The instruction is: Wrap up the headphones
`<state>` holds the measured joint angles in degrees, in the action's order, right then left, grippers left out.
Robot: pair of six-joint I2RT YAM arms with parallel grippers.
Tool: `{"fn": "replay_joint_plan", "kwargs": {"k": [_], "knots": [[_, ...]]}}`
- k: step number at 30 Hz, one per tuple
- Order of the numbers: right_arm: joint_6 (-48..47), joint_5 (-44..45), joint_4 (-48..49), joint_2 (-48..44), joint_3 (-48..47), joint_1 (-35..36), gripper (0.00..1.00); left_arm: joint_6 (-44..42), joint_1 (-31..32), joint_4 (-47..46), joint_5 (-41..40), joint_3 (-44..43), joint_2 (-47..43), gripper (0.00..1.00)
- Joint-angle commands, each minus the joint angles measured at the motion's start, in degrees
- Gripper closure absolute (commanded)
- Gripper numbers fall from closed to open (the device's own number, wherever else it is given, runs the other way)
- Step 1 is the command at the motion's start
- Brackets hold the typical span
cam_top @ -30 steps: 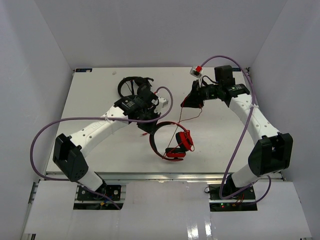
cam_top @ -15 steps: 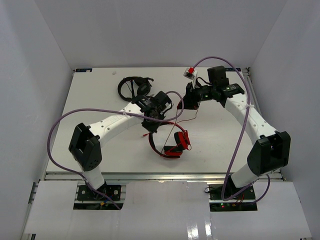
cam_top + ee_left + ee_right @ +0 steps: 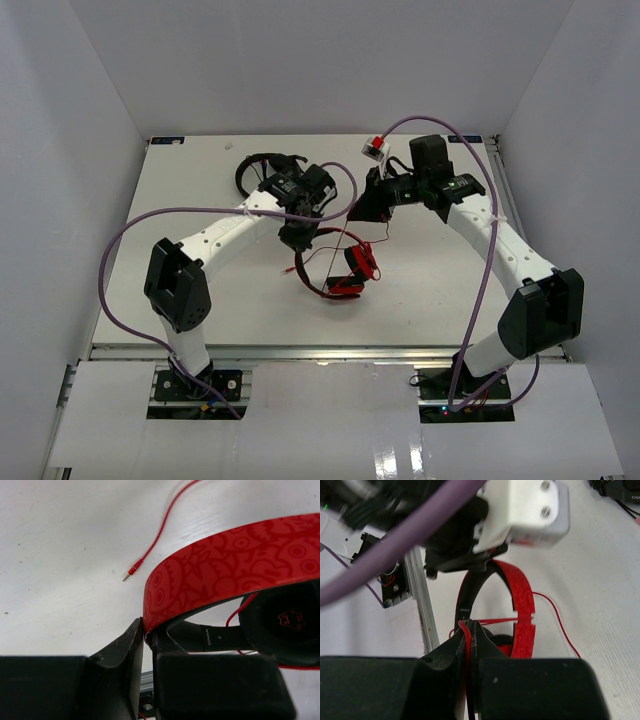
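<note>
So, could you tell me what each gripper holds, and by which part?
Left gripper clamps the headphones by the red headband; right gripper pinches their thin red cable.

A white table (image 3: 190,185) is seen from above, boxed in by plain white walls: a back wall (image 3: 320,60), a left wall (image 3: 60,200) and a right wall (image 3: 590,150). A metal rail (image 3: 330,351) is run along the near edge. Even light is cast throughout, and faint scuffs are picked out on the tabletop.

Black headphones (image 3: 250,165) obstruct far left
</note>
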<state>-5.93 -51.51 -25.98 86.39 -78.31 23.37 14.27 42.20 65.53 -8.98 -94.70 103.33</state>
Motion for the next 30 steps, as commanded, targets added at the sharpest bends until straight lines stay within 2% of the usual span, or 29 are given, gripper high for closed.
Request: {"fn": "replay_joint_plan", "kwargs": {"k": [1, 7, 16, 21, 26, 30], "knots": [[0.82, -2.86, 2.51, -4.68, 0.99, 0.36, 0.92, 3.69, -5.26, -1.12, 2.14, -2.71, -1.92, 1.00], [0.78, -3.80, 2.51, -6.20, 3.08, 1.65, 0.92, 6.44, -7.14, -1.79, -5.10, -6.55, -1.90, 1.00], [4.07, -6.67, 5.66, -7.11, 5.70, 4.30, 0.92, 11.10, -7.22, -5.03, -16.46, -17.32, 2.38, 1.00], [5.18, -6.99, 6.90, -6.76, 6.76, 5.66, 0.92, 16.22, -7.22, -8.94, -17.96, -20.56, 2.90, 1.00], [5.14, -6.46, 7.41, -6.70, 7.35, 6.55, 0.92, 22.40, -7.63, -16.18, -19.20, -18.73, -0.99, 1.00], [4.74, -5.88, 7.57, -6.90, 7.69, 6.60, 0.92, 27.57, -10.11, -22.22, -14.08, -14.71, -5.04, 1.00]]}}
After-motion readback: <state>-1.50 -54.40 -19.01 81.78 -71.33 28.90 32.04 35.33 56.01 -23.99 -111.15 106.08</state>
